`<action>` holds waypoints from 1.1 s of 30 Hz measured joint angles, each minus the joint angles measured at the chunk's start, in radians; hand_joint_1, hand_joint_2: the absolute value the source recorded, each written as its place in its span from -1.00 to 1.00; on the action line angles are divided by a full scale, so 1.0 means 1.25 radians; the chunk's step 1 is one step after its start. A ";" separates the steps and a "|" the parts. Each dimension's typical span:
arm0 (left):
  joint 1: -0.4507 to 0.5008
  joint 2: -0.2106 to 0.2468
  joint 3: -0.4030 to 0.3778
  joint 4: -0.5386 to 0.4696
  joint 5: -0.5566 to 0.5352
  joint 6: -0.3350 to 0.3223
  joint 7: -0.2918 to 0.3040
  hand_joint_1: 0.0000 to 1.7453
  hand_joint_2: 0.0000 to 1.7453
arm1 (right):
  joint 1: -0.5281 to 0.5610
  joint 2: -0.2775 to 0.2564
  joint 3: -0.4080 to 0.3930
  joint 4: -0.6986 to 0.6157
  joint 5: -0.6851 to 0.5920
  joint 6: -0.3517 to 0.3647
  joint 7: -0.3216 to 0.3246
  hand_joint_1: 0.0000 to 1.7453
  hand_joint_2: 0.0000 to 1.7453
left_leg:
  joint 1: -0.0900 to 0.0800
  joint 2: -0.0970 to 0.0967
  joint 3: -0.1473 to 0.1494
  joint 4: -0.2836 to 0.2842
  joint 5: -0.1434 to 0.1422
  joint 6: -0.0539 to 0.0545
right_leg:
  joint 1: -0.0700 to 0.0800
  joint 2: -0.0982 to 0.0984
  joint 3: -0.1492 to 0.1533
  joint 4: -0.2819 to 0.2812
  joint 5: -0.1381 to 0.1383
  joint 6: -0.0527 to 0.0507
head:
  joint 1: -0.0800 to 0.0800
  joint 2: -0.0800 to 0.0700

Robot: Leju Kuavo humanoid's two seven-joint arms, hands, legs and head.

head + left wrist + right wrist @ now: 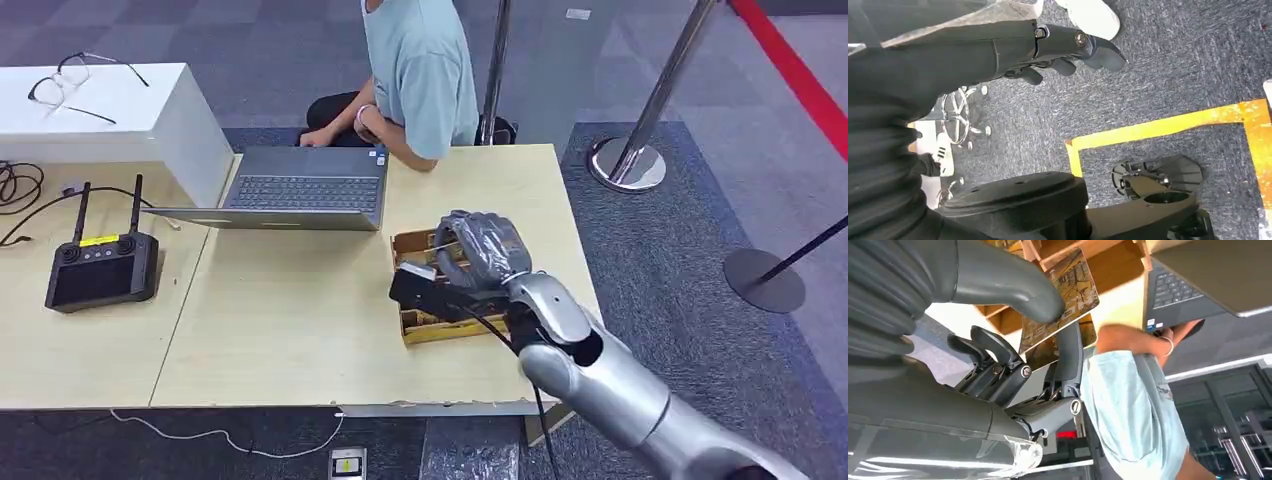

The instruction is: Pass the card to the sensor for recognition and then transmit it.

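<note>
Early going: the right hand (pixel 478 250) pinches the card (pixel 1060 300) between thumb and finger just above the wooden tray (pixel 425 325) at the table's right, sensor pass and handover left, by my read.

A laptop (pixel 300 190) sits open at the far middle of the table (pixel 290 330), with a person (pixel 415 75) seated just behind it. To its right and nearer, a tray (pixel 415 325) lies on the table, the right hand (pixel 480 255) above it (pinching a card (pixel 1060 295)). A controller (pixel 100 270) lies far left; behind it, glasses (pixel 70 80) rest on a box (pixel 110 125).
</note>
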 joint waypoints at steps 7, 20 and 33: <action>0.000 0.000 0.000 0.000 -0.003 -0.004 0.000 -1.00 1.00 | -0.018 0.008 0.005 0.000 0.000 0.009 0.000 1.00 1.00 | 0.000 0.000 0.000 0.000 0.000 0.000 | 0.000 0.000 0.000 0.000 0.000 0.000 | 0.000 0.000; 0.000 0.002 0.000 0.000 -0.013 -0.009 0.000 -1.00 1.00 | -0.064 0.020 0.018 0.003 -0.024 0.028 0.005 1.00 1.00 | 0.000 0.000 0.000 0.000 0.000 0.000 | 0.000 0.000 0.000 0.000 0.000 0.000 | 0.000 0.000; -0.001 0.006 -0.001 0.000 -0.023 -0.014 -0.006 -1.00 1.00 | -0.115 0.045 0.039 0.048 -0.051 0.042 -0.002 1.00 1.00 | 0.000 0.000 0.000 0.000 0.000 0.000 | 0.000 0.000 0.000 0.000 0.000 0.000 | 0.000 0.000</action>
